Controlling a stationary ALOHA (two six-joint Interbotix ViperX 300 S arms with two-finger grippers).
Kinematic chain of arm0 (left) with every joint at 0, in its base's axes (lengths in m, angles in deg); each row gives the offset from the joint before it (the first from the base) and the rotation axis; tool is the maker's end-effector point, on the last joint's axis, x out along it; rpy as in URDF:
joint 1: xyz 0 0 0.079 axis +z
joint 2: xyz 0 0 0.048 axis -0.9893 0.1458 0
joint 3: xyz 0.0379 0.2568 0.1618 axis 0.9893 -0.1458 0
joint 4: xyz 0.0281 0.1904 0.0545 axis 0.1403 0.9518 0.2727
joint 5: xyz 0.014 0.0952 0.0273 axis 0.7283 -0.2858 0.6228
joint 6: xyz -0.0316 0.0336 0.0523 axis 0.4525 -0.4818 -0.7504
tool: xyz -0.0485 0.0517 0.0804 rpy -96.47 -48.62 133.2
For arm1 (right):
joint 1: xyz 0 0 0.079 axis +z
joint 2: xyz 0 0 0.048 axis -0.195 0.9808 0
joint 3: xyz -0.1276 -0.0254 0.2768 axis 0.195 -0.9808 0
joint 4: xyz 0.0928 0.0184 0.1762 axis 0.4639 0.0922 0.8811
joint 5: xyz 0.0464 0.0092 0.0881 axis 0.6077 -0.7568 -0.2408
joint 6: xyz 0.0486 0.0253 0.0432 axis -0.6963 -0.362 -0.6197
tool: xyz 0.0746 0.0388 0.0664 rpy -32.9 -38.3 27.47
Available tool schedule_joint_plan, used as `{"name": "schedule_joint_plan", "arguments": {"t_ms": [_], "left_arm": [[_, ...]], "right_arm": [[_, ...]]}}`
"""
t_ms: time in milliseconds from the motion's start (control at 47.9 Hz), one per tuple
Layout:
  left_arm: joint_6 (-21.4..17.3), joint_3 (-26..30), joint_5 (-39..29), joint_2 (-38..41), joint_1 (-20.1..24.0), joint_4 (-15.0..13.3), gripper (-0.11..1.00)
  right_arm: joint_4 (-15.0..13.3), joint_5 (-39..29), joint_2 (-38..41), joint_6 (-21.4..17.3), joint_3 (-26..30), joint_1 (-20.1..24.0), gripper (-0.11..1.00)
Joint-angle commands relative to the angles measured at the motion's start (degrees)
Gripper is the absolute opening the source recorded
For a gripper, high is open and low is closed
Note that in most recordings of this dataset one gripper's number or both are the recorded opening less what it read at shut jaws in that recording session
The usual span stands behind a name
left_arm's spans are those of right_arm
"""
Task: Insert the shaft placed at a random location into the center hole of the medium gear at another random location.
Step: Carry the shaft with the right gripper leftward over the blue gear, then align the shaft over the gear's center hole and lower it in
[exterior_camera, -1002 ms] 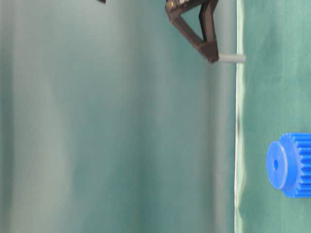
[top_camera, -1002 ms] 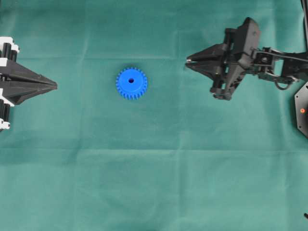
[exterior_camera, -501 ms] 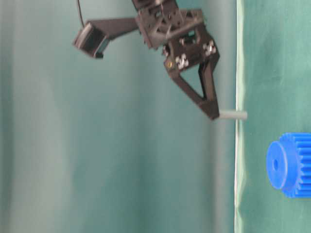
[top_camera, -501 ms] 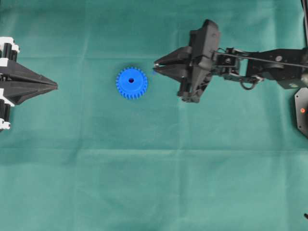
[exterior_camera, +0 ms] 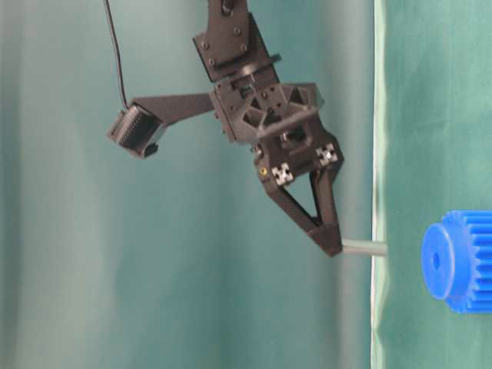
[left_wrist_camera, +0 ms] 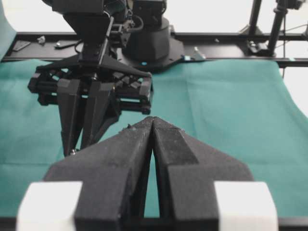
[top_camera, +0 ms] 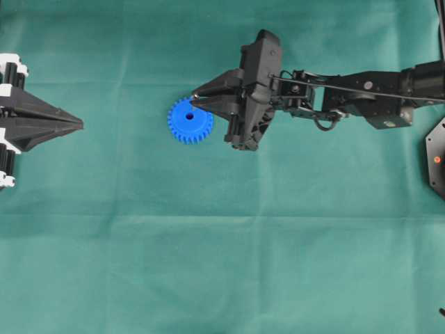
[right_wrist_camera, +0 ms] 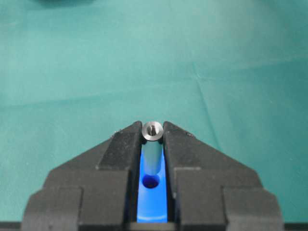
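Observation:
The blue medium gear [top_camera: 186, 122] lies flat on the green cloth, left of centre, with its dark center hole [top_camera: 189, 117] showing. My right gripper [top_camera: 195, 98] is shut on the silvery shaft [right_wrist_camera: 153, 144], held upright at its tips just above the gear's upper right teeth. In the right wrist view the shaft's lower end hangs over the center hole [right_wrist_camera: 151, 181] of the gear [right_wrist_camera: 153, 204]. In the table-level view the shaft [exterior_camera: 364, 247] juts from the tips [exterior_camera: 332, 247], apart from the gear [exterior_camera: 457, 261]. My left gripper [top_camera: 78, 124] is shut and empty at the far left.
The right arm [top_camera: 348, 87] stretches in from the right edge over the cloth. A black base with a red light [top_camera: 436, 158] sits at the right edge. In the left wrist view my left gripper [left_wrist_camera: 152, 120] faces the right gripper [left_wrist_camera: 77, 149] across the cloth.
My right gripper has moved left with the shaft, from well right of the gear to over its rim. The gear and left gripper have not moved.

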Motion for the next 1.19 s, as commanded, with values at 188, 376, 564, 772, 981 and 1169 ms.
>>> {"name": "schedule_joint_plan", "arguments": {"t_ms": [188, 376, 564, 772, 981, 1169], "left_arm": [[0.1, 1.1, 0.3, 0.4, 0.2, 0.1, 0.00], [0.1, 1.1, 0.3, 0.4, 0.2, 0.2, 0.00], [0.1, 1.1, 0.3, 0.4, 0.2, 0.2, 0.00], [0.0, 1.1, 0.3, 0.4, 0.2, 0.1, 0.00], [0.0, 1.1, 0.3, 0.4, 0.2, 0.1, 0.00], [0.0, 1.1, 0.0, 0.4, 0.2, 0.2, 0.00]], "right_arm": [[0.0, 0.0, 0.4, 0.7, 2.9, 0.4, 0.13], [0.0, 0.0, 0.5, 0.7, 2.9, 0.4, 0.13], [0.1, 0.3, 1.7, 0.7, 2.9, 0.4, 0.13], [0.0, 0.4, 4.2, 0.7, 3.6, 0.3, 0.13], [0.1, 1.2, 6.4, 0.7, 4.0, 0.0, 0.13], [0.0, 1.4, 6.9, 0.7, 3.8, -0.1, 0.13]]}}
